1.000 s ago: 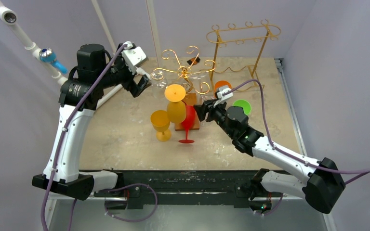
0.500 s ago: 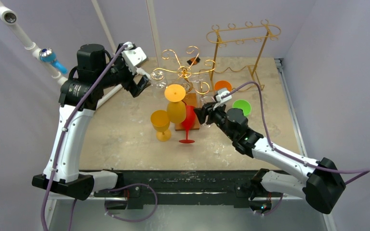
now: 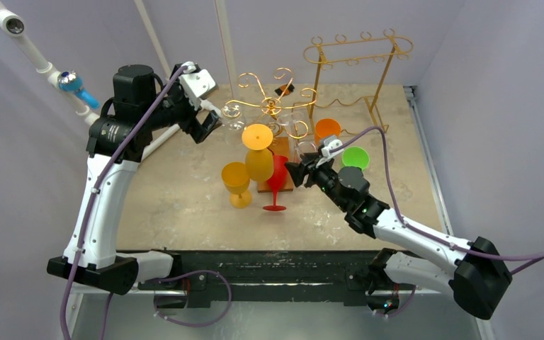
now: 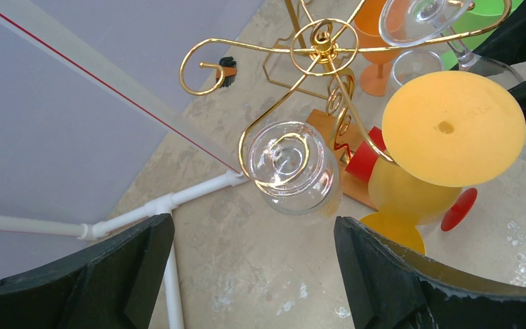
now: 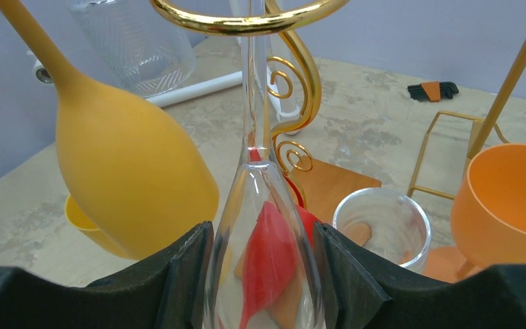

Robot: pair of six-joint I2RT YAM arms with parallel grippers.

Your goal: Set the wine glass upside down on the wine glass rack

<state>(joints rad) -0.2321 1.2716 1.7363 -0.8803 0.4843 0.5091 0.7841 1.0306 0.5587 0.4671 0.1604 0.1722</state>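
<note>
1. Top view: we see the right claw (image 3: 296, 171) at the front of the gold wine glass rack (image 3: 273, 105), closed partway on the clear wine glass (image 3: 304, 151), gripping its bowl. The glass is upside down, bowl low, stem running up to a curl on the rack's right side. The left claw (image 3: 209, 127) hovers wide open & empty at the rack's left, near a hung clear glass (image 3: 232, 110). A yellow glass (image 3: 258, 154) hangs inverted at centre. On the worktop (image 3: 177, 198), a 2nd yellow glass (image 3: 237, 183) stands upright & a red glass (image 3: 276, 180) lies on its side in front of the rack, w/ an orange glass (image 3: 327, 129) & a green glass (image 3: 355, 157) to the right. A taller gold rack (image 3: 358, 53) stands at the back.
2. Left wrist: both fingers (image 4: 109, 274) are spread far apart, w/ nothing btwn them but worktop. The hung clear glass sits in a gold curl just ahead, foot up. A white pipe (image 4: 171, 202) lies on the worktop to the left. Top right, we see the wine glass foot at another curl, gold wire crossing it.
3. Right wrist: the wine glass bowl fills the gap btwn the two pads (image 5: 185, 274), touching both. Its stem rises thru a gold ring overhead; we can't see the foot here. The yellow glass hangs just left, apart from it. The red glass shows thru the clear bowl. A short clear tumbler (image 5: 381, 223) stands near the rack's wooden base (image 5: 329, 181).
</note>
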